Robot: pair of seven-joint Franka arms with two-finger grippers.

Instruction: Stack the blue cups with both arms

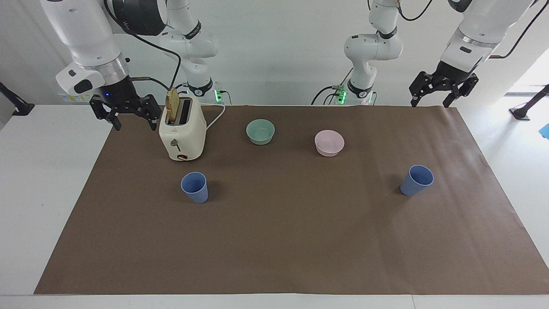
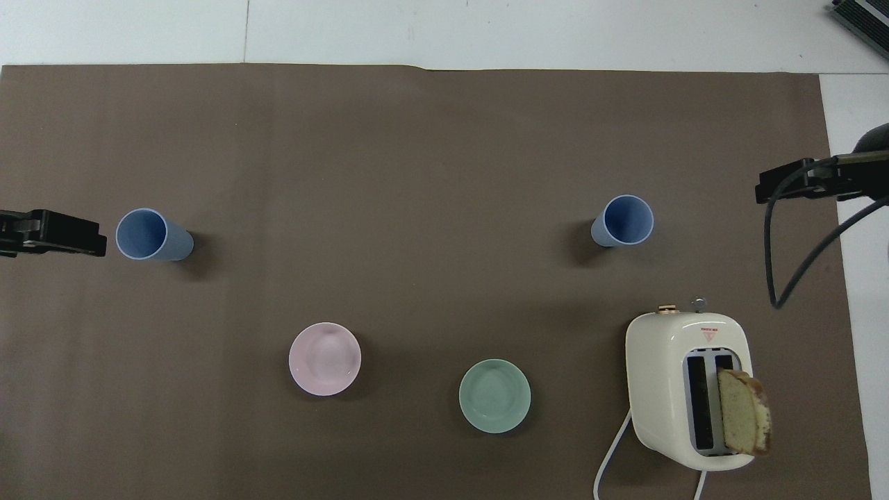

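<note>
While both arms hang raised at the robots' edge of the brown mat (image 1: 274, 240), the left gripper (image 1: 429, 95) and the right gripper (image 1: 128, 115) each show spread, empty fingers. One blue cup (image 1: 195, 187) stands upright farther from the robots than the toaster (image 1: 182, 133), toward the right arm's end; the other blue cup (image 1: 416, 180) stands toward the left arm's end, well apart from it. A green bowl (image 1: 260, 131) and a pink bowl (image 1: 329, 143) sit between, nearer the robots.
</note>
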